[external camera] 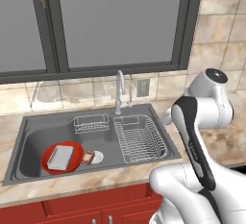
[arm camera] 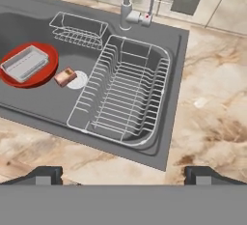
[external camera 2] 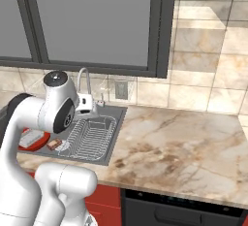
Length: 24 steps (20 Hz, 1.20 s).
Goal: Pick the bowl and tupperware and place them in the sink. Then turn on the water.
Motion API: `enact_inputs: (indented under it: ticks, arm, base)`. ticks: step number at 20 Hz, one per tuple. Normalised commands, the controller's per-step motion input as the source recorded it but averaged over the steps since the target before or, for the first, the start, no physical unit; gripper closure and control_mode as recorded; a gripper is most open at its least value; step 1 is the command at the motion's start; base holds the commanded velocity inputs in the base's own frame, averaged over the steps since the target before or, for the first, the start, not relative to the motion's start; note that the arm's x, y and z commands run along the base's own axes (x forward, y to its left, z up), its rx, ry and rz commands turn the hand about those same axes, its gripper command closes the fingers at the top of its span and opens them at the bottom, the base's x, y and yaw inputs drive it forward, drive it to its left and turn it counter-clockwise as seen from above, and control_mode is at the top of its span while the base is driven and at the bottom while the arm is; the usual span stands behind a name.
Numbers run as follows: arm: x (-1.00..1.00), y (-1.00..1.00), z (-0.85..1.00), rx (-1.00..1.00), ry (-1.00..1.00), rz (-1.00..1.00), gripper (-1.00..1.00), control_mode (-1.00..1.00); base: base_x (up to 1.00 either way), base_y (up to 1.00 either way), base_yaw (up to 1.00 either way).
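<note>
The pincer (arm camera: 123,173) hangs wide open and empty; reaching for the faucet (arm camera: 127,7), it could clip the rack (arm camera: 123,96).

counter (arm camera: 212,118): marble | sink (arm camera: 29,108) set in | bowl (arm camera: 46,69) in sink

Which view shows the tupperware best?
The hand view: the tupperware lies unobstructed inside the red bowl, its rim and hollow clear. The left base view shows it smaller; in the right base view the arm covers at most its left edge.

Wire rack (arm camera: 123,93) beside faucet (arm camera: 128,7)
</note>
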Motion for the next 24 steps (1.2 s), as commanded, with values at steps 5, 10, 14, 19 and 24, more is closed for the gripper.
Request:
enact_inputs:
  ticks: [5,10,14,19,24]
  arm:
    - [0.0,-0.12,0.12,0.04,-0.13,0.0,-1.0,-1.0]
    - [0.0,-0.16,0.08,0.04,-0.13,0.0,-1.0,-1.0]
    - [0.01,-0.09,0.13,0.03,-0.12,0.0,-1.0,-1.0]
    - [0.1,-0.03,0.15,0.02,-0.12,0.0,-1.0,-1.0]
    - [0.13,-0.03,0.09,0.01,-0.1,0.0,-1.0,-1.0]
  base:
    - [0.0,0.0,0.0]
    - [0.0,0.0,0.0]
    - [0.0,0.0,0.0]
    - [0.0,0.0,0.0]
    - [0.0,0.0,0.0]
